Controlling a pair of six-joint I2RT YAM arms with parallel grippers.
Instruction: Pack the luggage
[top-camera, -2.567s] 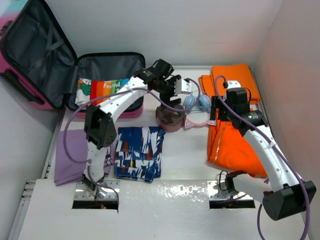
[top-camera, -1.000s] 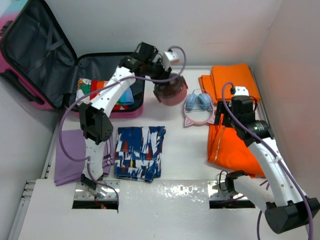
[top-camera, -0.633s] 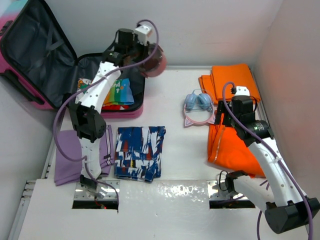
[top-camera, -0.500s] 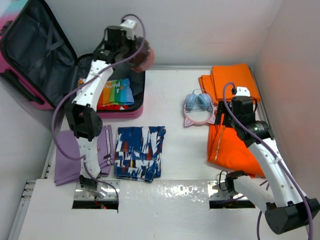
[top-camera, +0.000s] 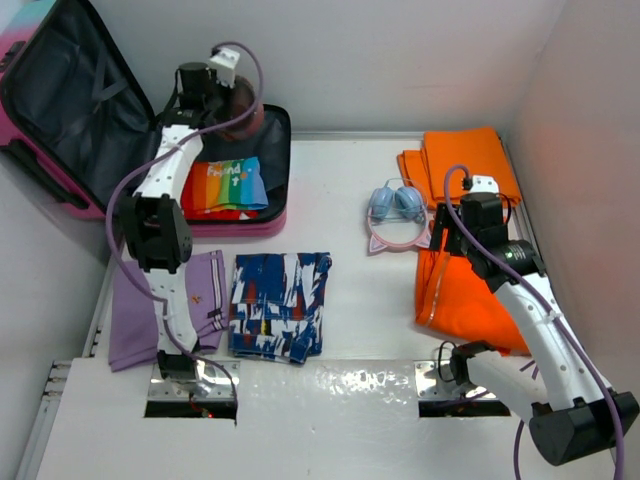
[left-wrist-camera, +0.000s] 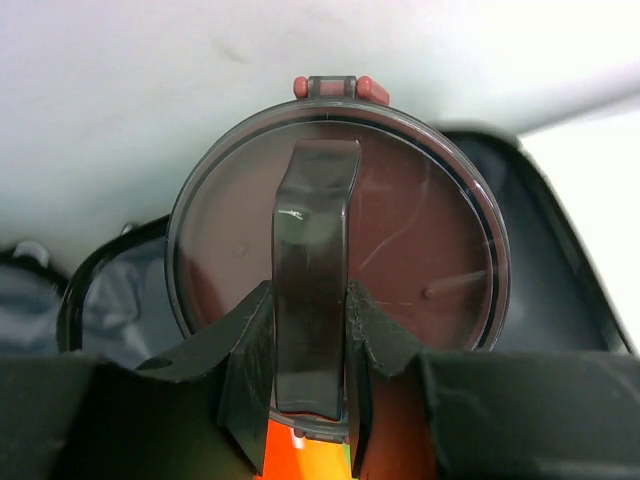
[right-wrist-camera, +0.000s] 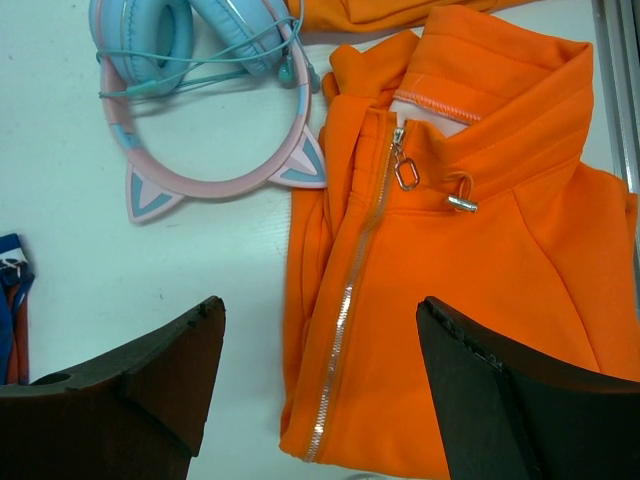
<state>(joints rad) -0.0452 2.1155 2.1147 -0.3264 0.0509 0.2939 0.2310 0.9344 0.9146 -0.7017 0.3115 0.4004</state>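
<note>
top external view: the luggage (top-camera: 70, 90) lies open at the far left of the table (top-camera: 360, 310), its lid leaning back against the wall and its lined base flat. that leaves the base free to take things from above. the left arm reaches over the rear of that base. in the left wrist view the left fingers (left-wrist-camera: 250, 360) are clamped on the strap handle across the lid of a round, dark reddish container (left-wrist-camera: 410, 230), which hangs by the strap over the case. judging by that, the container is about to be set down behind the rainbow shirt (top-camera: 228, 183) already lying in the base. the right fingers (right-wrist-camera: 130, 380) stand wide apart and grip nothing. they hover above the zipped orange jacket (right-wrist-camera: 480, 280), probably lined up to take it next.

counted: one luggage, one container, and one rainbow shirt inside; whether more lies under it cannot be told. on the table are one pair of cat-ear headphones (right-wrist-camera: 200, 90), two orange garments (the jacket and a folded piece (top-camera: 465, 155) behind it), one blue patterned pair of shorts (top-camera: 280, 305) and one purple garment (top-camera: 135, 310).
</note>
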